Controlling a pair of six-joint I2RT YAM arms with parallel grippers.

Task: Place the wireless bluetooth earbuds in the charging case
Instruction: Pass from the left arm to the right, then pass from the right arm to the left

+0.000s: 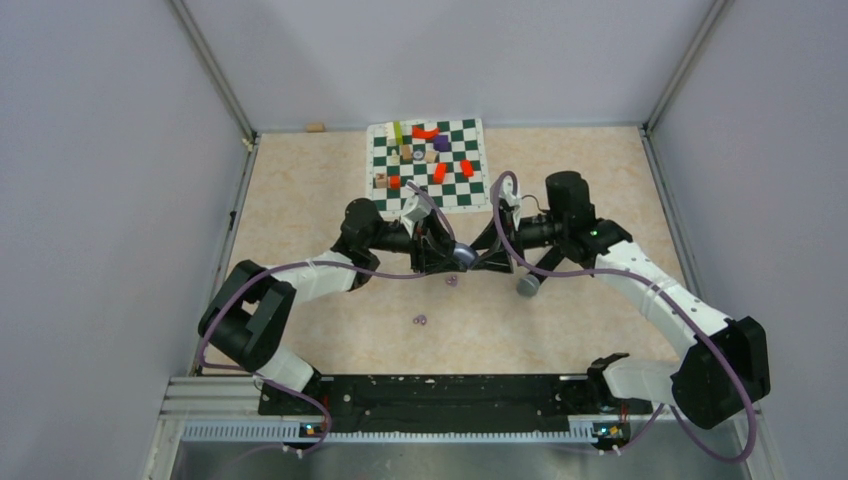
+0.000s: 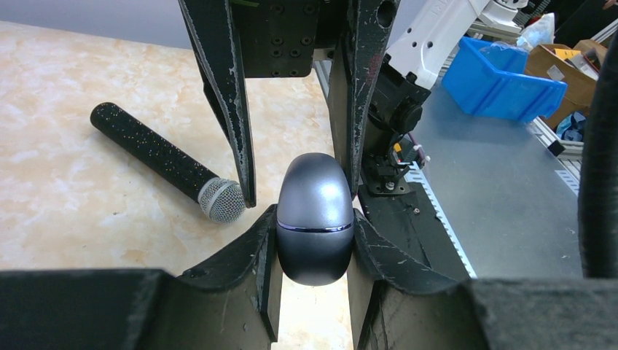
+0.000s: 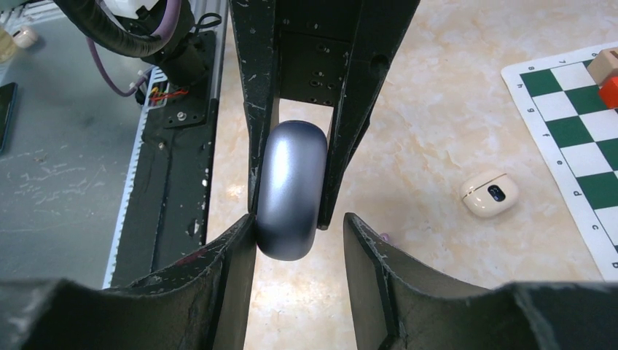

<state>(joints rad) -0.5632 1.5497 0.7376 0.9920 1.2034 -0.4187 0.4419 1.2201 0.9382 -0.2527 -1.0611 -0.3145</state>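
Although the two tiny purple rounded earbuds [image 1: 450, 281] lie loose on the cream marbled tabletop [image 1: 300, 200], the smooth grey metallic egg-shaped charging case [image 2: 315, 189] is held at mid-table, pinched between the narrow-set fingers of the left gripper [image 2: 313, 222]. A thin bright seam rings the case, and its lid sits flush. One earbud rests just on the near side of the meeting grippers, the other [image 1: 420, 320] nearer still and slightly left.

The right gripper [image 3: 299, 224] straddles the same case from the opposite side with its jaws partway apart: one finger touches the shell, the other stands off with a gap.

The left wrist view alone shows the seam, and it gives the black speckled microphone with a silver mesh head [image 2: 167, 164] in full, lying on the table. The right wrist view shows a small cream rounded case [image 3: 490, 194] beside the green-and-white chessboard mat [image 3: 576, 131]. Only the overhead view shows both earbuds.
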